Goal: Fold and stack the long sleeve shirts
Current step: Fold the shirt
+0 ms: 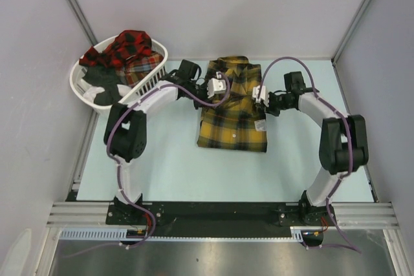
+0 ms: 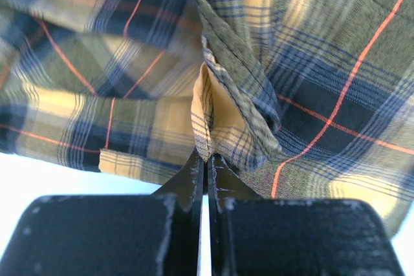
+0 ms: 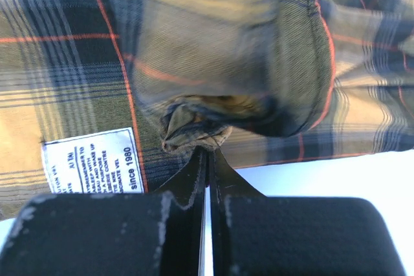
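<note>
A mustard-yellow plaid long sleeve shirt [image 1: 233,117] lies partly folded on the pale table. My left gripper [image 1: 220,85] is shut on a fold of its cloth at the shirt's upper left; the wrist view shows the pinched edge [image 2: 206,135] between the black fingers. My right gripper [image 1: 259,95] is shut on a bunched bit of cloth [image 3: 194,132] at the shirt's upper right edge. A white care label [image 3: 90,161] shows beside it. A red-and-black plaid shirt [image 1: 129,46] lies in the basket.
A white laundry basket [image 1: 152,82] stands at the back left with red plaid and dark clothes in it. Grey walls close the back and sides. A metal rail [image 1: 220,212] runs along the near edge by the arm bases.
</note>
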{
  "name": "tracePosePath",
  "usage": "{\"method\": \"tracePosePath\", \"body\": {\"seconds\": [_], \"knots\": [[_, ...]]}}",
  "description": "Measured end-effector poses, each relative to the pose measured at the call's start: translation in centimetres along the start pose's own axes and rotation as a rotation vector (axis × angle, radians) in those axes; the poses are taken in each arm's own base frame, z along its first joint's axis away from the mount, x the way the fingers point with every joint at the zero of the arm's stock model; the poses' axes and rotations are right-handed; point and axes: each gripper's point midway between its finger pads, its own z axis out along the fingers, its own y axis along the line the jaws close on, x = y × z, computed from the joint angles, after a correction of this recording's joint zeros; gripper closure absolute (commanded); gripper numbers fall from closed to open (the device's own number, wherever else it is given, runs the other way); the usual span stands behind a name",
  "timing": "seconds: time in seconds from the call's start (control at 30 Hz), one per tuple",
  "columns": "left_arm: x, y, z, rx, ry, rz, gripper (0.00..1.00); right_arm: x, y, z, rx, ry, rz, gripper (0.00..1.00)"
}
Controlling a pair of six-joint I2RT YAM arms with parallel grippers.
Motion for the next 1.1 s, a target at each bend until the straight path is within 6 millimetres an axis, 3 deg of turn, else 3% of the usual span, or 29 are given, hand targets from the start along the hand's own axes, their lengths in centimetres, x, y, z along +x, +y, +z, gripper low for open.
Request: {"method": "tracePosePath", "body": {"seconds": [0.1, 0.27, 0.3, 0.37, 0.4, 0.43, 0.47, 0.5, 0.57, 0.6, 0.67, 0.73, 0.8, 0.9, 0.93, 1.03, 1.1], "knots": [[2.2, 1.7, 1.4, -0.002, 0.034, -0.058, 1.00, 1.7, -1.6, 1.3, -0.004, 0.013, 0.024, 1.00], [5.2, 1.7, 2.6, 0.009, 0.101, -0.129, 0.96, 3.1, -2.5, 2.6, -0.011, 0.020, 0.049, 0.96], [5.3, 1.7, 2.7, 0.008, 0.107, -0.136, 0.93, 3.2, -2.4, 2.7, -0.012, 0.022, 0.055, 0.84], [5.5, 2.0, 2.7, -0.002, 0.118, -0.151, 0.85, 3.4, -2.4, 2.9, -0.012, 0.031, 0.070, 0.73], [5.5, 2.2, 2.6, -0.013, 0.124, -0.159, 0.79, 3.5, -2.4, 2.9, -0.009, 0.037, 0.078, 0.58], [5.5, 2.5, 2.6, -0.025, 0.130, -0.171, 0.62, 3.6, -2.5, 2.9, -0.004, 0.041, 0.084, 0.50], [5.6, 2.8, 2.5, -0.037, 0.136, -0.183, 0.53, 3.7, -2.7, 2.8, 0.007, 0.051, 0.105, 0.45], [5.5, 3.1, 2.3, -0.053, 0.140, -0.205, 0.50, 3.7, -3.2, 2.5, 0.024, 0.060, 0.127, 0.40], [5.6, 3.7, 1.9, -0.078, 0.143, -0.243, 0.25, 3.6, -5.0, 1.6, 0.075, 0.072, 0.169, 0.27], [5.6, 4.1, 1.5, -0.091, 0.139, -0.270, 0.18, 3.3, -6.2, 0.8, 0.109, 0.075, 0.202, 0.11], [5.8, 4.8, 0.4, -0.127, 0.121, -0.341, 0.14, 2.4, -9.2, -1.4, 0.194, 0.068, 0.277, 0.02], [5.7, 5.4, -1.4, -0.165, 0.079, -0.449, 0.09, 1.2, -11.8, -3.8, 0.274, 0.037, 0.365, 0.00], [4.9, 5.4, -3.5, -0.193, 0.018, -0.540, 0.08, 0.2, -12.6, -5.5, 0.310, 0.001, 0.470, 0.00], [2.3, 3.8, -6.6, -0.184, -0.107, -0.670, 0.00, -1.9, -10.1, -6.5, 0.266, -0.073, 0.680, 0.00], [1.1, 2.5, -7.2, -0.155, -0.150, -0.702, 0.01, -3.1, -8.1, -6.2, 0.209, -0.110, 0.777, 0.00], [-2.6, -2.3, -7.1, -0.012, -0.259, -0.792, 0.01, -6.3, -2.9, -4.4, 0.026, -0.172, 0.970, 0.00], [-4.5, -6.0, -5.9, 0.116, -0.296, -0.860, 0.01, -7.9, 0.8, -2.4, -0.116, -0.185, 1.090, 0.00]]}}
